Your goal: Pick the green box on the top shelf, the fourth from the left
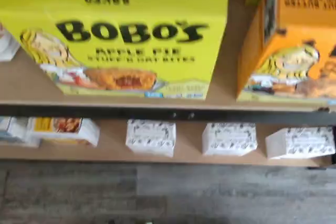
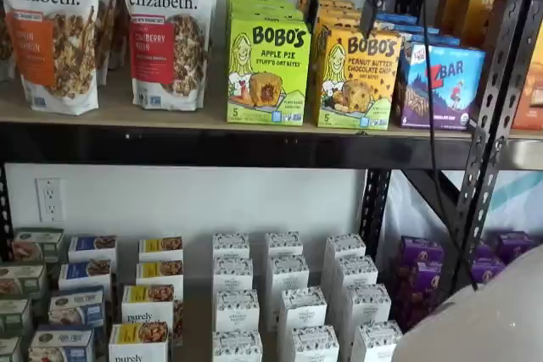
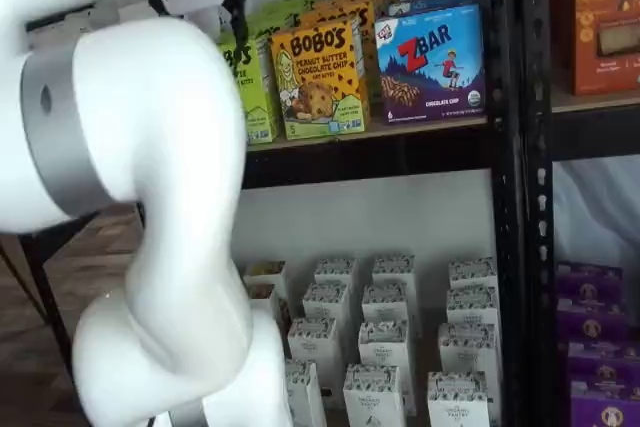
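Overhead, the xArm's gripper hangs at top center of a shelf view, above and just right of the green Bobo's Apple Pie box, which stands on the top shelf beside the orange Peanut Butter Choc. Chip box. Approach step, apparently; next move calls for lining up w/ the carton. Finger gap: can't tell; nothing held.

Lime-green cardboard box with black lettering and a blonde cartoon girl; yellow-orange cardboard box with black lettering; blue cardboard box with red lettering; tan wood-look shelf board with black metal front rail; white patterned cartons.
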